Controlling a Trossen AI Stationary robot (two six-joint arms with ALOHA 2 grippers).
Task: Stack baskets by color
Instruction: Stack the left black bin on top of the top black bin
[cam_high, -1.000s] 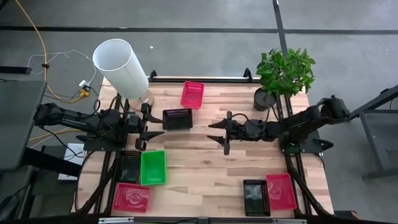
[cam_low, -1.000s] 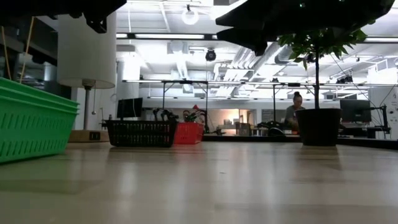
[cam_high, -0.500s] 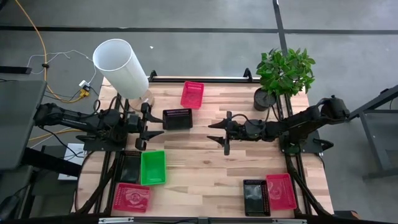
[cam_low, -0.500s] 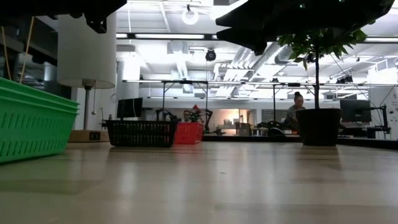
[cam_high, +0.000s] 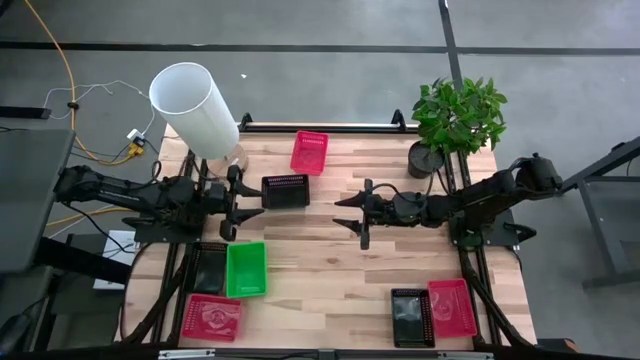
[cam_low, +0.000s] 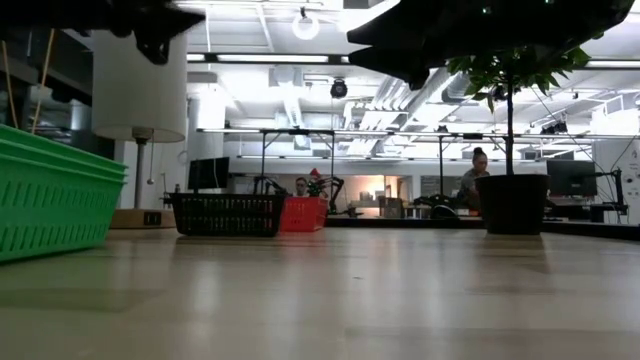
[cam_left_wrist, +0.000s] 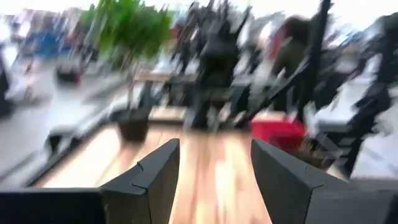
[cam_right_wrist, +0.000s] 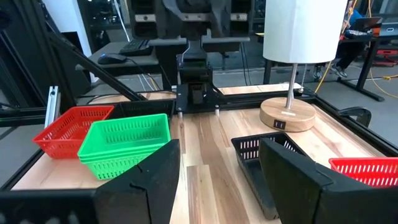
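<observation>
From above we see a pale wooden table (cam_high: 330, 260) with small mesh-sided plastic baskets scattered over it. The left gripper (cam_high: 240, 204) hangs over the table's left part with its two dark fingers spread apart and nothing between them; a black mesh basket (cam_high: 285, 191) lies just beside it toward the middle, and a red-pink mesh basket (cam_high: 309, 152) sits a little farther off near the far edge. Nearer the front on that side, a bright green mesh basket (cam_high: 246, 269) lies alongside a second black basket (cam_high: 208, 267), with another red-pink basket (cam_high: 211, 317) at the front left corner. The right gripper (cam_high: 357, 214) hovers over the middle of the table, likewise released and empty, well apart from the black basket (cam_high: 411, 316) and red-pink basket (cam_high: 451, 307) lying side by side at the front right. A tall white cylinder lamp (cam_high: 195, 110) stands at the far left corner and a potted green plant (cam_high: 457, 118) at the far right.
</observation>
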